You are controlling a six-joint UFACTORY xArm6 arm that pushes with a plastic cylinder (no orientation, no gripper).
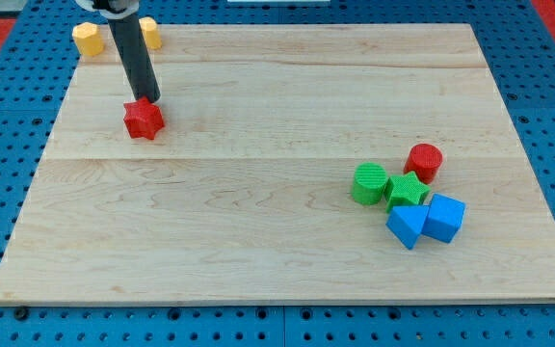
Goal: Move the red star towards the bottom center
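Observation:
The red star point(144, 120) lies on the wooden board point(258, 222) in the upper left part of the view. My rod comes down from the view's top left, and my tip point(149, 99) rests right at the star's top edge, touching or nearly touching it. The star is far from the board's bottom centre.
Two yellow blocks sit at the board's top left corner, one a hexagon-like piece point(87, 39), the other point(149, 33) partly hidden behind the rod. At the right is a cluster: a red cylinder point(423, 161), a green cylinder point(369, 183), a green star point(407, 191), and two blue blocks point(407, 225) point(444, 217).

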